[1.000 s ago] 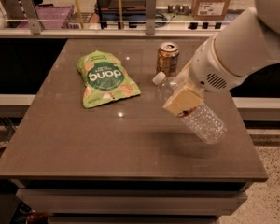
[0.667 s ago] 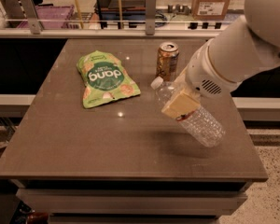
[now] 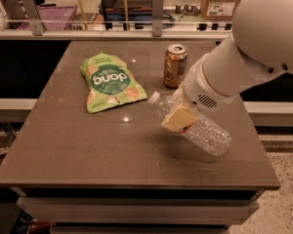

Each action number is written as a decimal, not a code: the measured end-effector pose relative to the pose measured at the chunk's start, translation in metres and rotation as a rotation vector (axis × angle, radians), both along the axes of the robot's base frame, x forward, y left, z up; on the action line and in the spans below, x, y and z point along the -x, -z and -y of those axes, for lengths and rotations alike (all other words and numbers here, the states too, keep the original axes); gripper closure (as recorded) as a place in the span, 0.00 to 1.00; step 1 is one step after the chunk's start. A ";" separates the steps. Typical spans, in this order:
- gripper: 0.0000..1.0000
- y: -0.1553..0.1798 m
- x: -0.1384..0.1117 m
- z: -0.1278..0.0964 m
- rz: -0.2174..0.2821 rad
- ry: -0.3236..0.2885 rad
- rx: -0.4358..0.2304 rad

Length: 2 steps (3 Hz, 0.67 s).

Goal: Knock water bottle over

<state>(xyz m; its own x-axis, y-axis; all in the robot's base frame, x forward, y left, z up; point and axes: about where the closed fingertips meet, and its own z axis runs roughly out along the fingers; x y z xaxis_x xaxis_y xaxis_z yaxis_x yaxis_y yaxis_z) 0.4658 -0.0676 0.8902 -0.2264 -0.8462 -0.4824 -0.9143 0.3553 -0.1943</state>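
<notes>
One water bottle (image 3: 209, 133) slants in the gripper's hold; one can (image 3: 175, 65); one green bag (image 3: 109, 81).

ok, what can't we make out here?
Camera view:
The gripper, over the neck end of the clear ribbed plastic water bottle, hides its shoulder.
Gold-brown drink can's print: too small to read.
Arm: cut off at top and right edges.
</notes>
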 end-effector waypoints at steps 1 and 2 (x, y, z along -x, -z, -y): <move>1.00 0.014 -0.003 -0.008 -0.028 -0.027 0.006; 1.00 0.035 -0.005 -0.020 -0.072 -0.065 -0.001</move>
